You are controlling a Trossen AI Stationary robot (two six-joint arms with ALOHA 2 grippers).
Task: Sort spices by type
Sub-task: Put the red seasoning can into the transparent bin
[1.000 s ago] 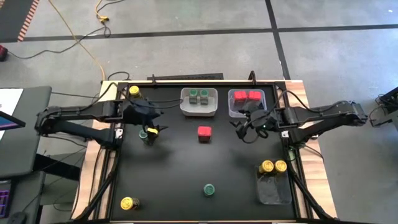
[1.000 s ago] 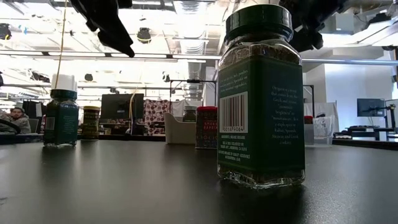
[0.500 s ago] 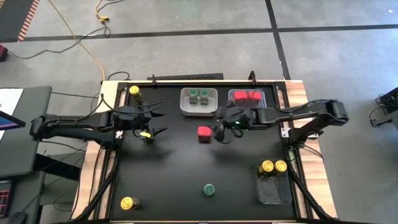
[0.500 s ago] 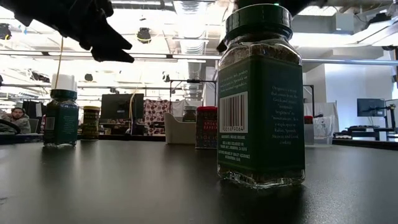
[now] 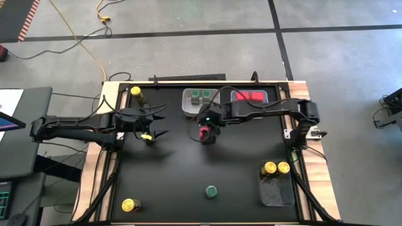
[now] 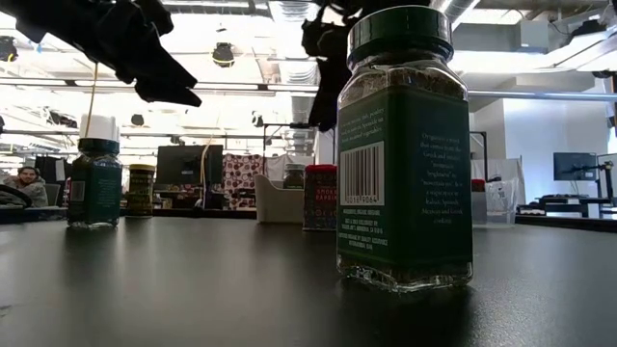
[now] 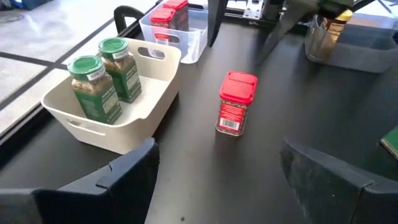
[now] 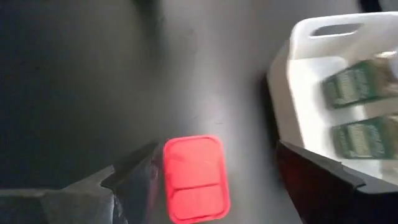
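The right gripper [image 5: 205, 127] hangs directly over the upright red spice box [image 5: 205, 133] at mid-surface beside the white bin [image 5: 190, 108], jaws spread wide and empty either side of its lid, while the left gripper [image 5: 158, 123], also open, waits farther off.

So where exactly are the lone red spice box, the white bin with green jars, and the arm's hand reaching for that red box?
red spice box [image 7: 237, 86]: left wrist view, on its red lid.
white bin [image 7: 93, 134]: left wrist view, on its front wall.
right hand [image 5: 206, 129]: high view, midway between its fingertips above the box.
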